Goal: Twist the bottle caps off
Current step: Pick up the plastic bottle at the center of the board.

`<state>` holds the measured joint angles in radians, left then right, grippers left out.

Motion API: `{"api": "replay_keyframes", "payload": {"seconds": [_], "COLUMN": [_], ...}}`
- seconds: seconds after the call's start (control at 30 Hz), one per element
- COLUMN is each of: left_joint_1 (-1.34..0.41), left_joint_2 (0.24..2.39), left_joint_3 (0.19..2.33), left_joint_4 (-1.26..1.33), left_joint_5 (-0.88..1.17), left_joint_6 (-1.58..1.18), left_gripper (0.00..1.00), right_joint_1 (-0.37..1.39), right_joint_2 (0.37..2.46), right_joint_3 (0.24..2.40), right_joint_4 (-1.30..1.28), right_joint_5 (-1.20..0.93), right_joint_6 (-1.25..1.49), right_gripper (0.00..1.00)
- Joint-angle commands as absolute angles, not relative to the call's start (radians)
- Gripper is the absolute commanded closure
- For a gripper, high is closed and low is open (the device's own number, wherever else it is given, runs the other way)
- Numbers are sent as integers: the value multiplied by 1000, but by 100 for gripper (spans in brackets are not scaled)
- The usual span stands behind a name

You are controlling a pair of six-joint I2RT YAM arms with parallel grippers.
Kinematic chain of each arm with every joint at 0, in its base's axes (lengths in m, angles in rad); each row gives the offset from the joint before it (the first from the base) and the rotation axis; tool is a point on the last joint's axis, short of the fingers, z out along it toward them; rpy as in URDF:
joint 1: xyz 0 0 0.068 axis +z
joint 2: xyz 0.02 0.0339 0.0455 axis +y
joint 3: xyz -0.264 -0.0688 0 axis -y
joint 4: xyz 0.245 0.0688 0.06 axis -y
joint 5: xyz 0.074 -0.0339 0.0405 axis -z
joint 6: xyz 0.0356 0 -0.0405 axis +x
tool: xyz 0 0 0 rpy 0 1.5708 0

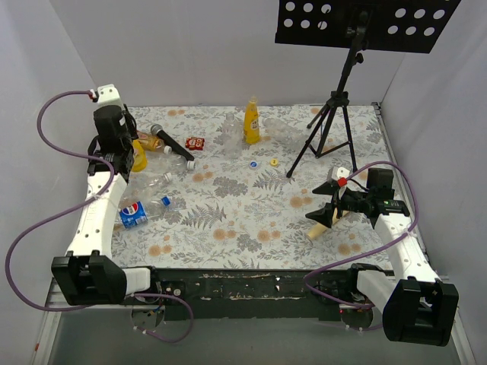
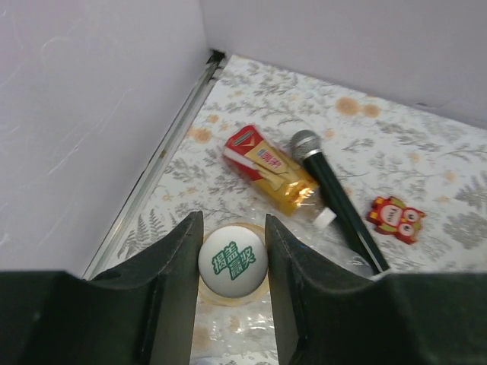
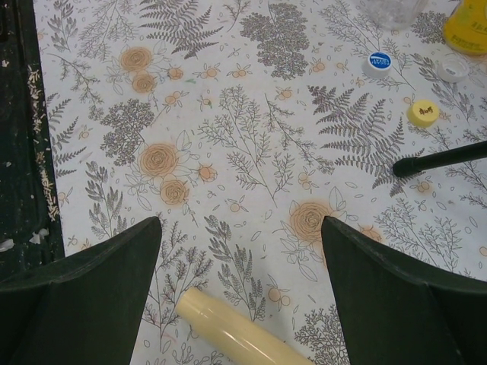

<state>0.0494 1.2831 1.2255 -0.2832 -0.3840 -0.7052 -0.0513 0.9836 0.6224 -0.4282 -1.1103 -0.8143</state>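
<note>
In the left wrist view my left gripper [image 2: 233, 228] is shut on a white bottle cap [image 2: 232, 262] with green print, which sits on the neck of an upright orange bottle; the bottle's body is hidden below. In the top view that gripper [image 1: 122, 163] is at the far left beside the orange bottle [image 1: 139, 156]. A second orange bottle [image 2: 270, 171] with a red-and-yellow label lies beyond, its white cap [image 2: 325, 218] on. My right gripper [image 3: 240, 222] is open and empty above the table, at the right in the top view [image 1: 323, 204].
A tan cone stick [image 3: 236, 334] lies under the right gripper. Loose caps lie mid-table: blue-white [image 3: 378, 62], white [image 3: 455, 70], yellow [image 3: 423, 112]. A black microphone [image 2: 335, 194], a red toy [image 2: 396, 218], a blue-labelled bottle [image 1: 137, 213], a yellow bottle [image 1: 251, 122] and a tripod stand [image 1: 327, 125] are around.
</note>
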Motion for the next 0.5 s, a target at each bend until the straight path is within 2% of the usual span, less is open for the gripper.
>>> {"api": "replay_keyframes", "payload": {"seconds": [0.0,0.17,0.3,0.37,0.47], "left_joint_1": [-40,-103,-167,-207,-282], "left_joint_2": [1174,1126,1066,1036,999], "left_joint_3": [1308,1310,1266,1240,1183], "left_joint_4": [-337,-460,-476,-462,-408], "left_joint_5": [-273,65,295,395,439], "left_joint_6": [-689,-778,-882,-963,-1064], "left_gripper": [100,100,100,100,100], "right_joint_1": [-55,-51,-3,64,168], "right_joint_2": [977,969,972,992,1020], "right_joint_3": [624,614,606,627,708], "right_joint_4": [-452,-508,-538,-573,-606], "right_joint_5": [-1143,-1207,-1264,-1253,-1194], "right_joint_6": [-838,-957,-1040,-1069,-1079], "right_gripper": [7,6,2,2,2]}}
